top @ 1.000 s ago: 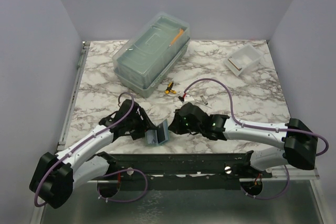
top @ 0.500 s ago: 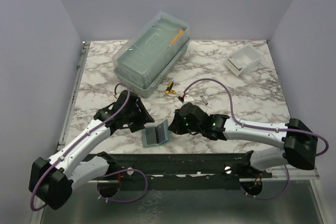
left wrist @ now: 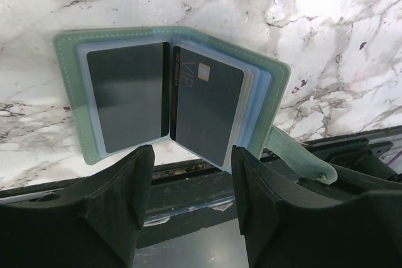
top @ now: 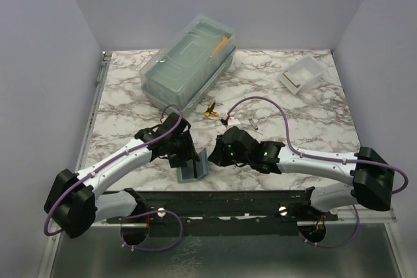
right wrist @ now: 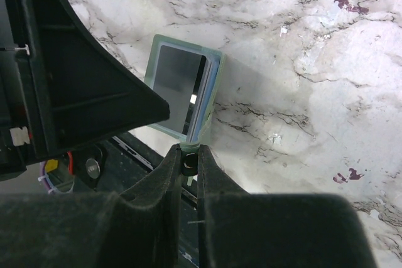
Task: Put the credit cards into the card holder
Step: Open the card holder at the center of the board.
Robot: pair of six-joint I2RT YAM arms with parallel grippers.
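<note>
Likely light and floppy, the card holder [left wrist: 68, 92] sits open at the near edge of the table [top: 293, 115]. Your right claw [right wrist: 188, 155] pinches its strap [left wrist: 301, 158]; your left claw [left wrist: 191, 152] hangs spread above. The black card [left wrist: 207, 114] looks stiff and slick; push its edge.

The card holder [left wrist: 68, 92] is grey-green, cards [left wrist: 207, 114] black.

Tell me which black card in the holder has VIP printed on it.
The black card on the card holder's strap-side panel; the other card is plain.
</note>
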